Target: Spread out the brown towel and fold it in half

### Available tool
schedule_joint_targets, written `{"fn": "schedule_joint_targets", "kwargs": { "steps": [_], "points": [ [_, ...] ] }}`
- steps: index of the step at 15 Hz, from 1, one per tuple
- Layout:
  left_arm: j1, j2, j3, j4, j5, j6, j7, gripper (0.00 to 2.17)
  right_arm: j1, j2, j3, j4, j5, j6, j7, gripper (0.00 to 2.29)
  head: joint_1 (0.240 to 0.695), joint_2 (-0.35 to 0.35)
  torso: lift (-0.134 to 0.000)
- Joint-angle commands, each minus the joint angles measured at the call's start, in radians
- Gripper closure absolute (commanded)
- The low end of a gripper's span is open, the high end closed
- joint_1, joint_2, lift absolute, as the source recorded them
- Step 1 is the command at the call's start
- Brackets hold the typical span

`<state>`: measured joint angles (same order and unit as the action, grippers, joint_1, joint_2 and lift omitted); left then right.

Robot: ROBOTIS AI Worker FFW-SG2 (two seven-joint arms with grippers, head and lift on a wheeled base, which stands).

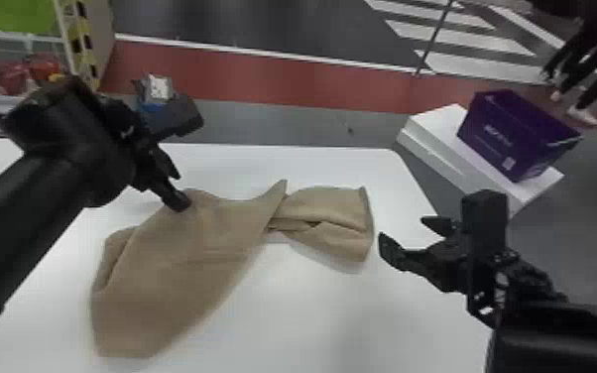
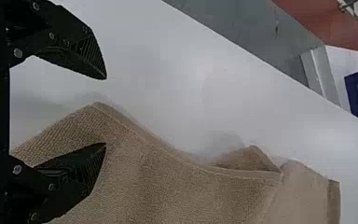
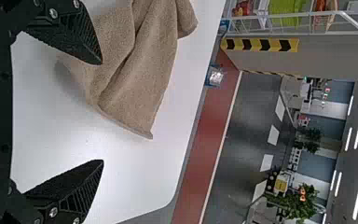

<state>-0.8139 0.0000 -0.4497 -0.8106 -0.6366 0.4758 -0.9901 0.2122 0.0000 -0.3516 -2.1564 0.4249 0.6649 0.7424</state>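
The brown towel point(image 1: 188, 258) lies crumpled on the white table, broad at the left and twisted into a narrower folded end at the right. My left gripper point(image 1: 178, 188) is at the towel's far left edge, its fingers apart. In the left wrist view, that gripper point(image 2: 106, 111) has the towel's raised edge point(image 2: 98, 109) between its open fingers, one finger over the cloth. My right gripper point(image 1: 411, 238) stands open just right of the towel's right end. From the right wrist view, the open right gripper point(image 3: 103, 112) has the towel point(image 3: 140, 88) beyond its fingers.
The white table point(image 1: 312, 317) has its right edge beneath my right arm. Beyond its far right corner, a purple box point(image 1: 510, 134) rests on a white stand point(image 1: 431, 129). Behind the left arm are a striped post point(image 1: 82, 39) and racks with red items.
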Motion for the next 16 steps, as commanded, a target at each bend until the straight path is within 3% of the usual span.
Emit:
{"fn": "schedule_joint_targets", "kwargs": {
  "steps": [1, 9, 10, 11, 14, 16],
  "points": [
    [-0.001, -0.003, -0.032, 0.007, -0.015, -0.001, -0.007, 0.44, 0.003, 0.001, -0.004, -0.003, 0.0, 0.0, 0.0, 0.14, 0.695, -0.276, -0.134],
    [-0.019, -0.003, -0.072, 0.03, -0.048, -0.007, -0.058, 0.46, 0.004, 0.001, -0.012, -0.006, -0.008, -0.003, -0.002, 0.14, 0.695, -0.284, -0.134],
    [-0.019, -0.003, -0.072, 0.03, -0.049, -0.007, -0.067, 0.72, 0.004, 0.001, -0.013, -0.006, -0.015, -0.003, -0.002, 0.14, 0.695, -0.284, -0.134],
    [-0.019, -0.003, -0.072, 0.03, -0.049, -0.007, -0.065, 0.8, 0.003, 0.001, -0.013, -0.006, -0.017, -0.003, -0.002, 0.14, 0.695, -0.284, -0.134],
    [-0.019, -0.003, -0.072, 0.028, -0.049, -0.01, -0.067, 0.86, -0.001, 0.001, -0.017, -0.005, -0.017, -0.003, -0.002, 0.14, 0.695, -0.283, -0.134],
    [-0.016, -0.003, -0.072, 0.028, -0.054, -0.007, -0.044, 1.61, -0.001, 0.001, -0.02, -0.002, -0.02, -0.003, -0.002, 0.14, 0.695, -0.283, -0.134]
  ]
}}
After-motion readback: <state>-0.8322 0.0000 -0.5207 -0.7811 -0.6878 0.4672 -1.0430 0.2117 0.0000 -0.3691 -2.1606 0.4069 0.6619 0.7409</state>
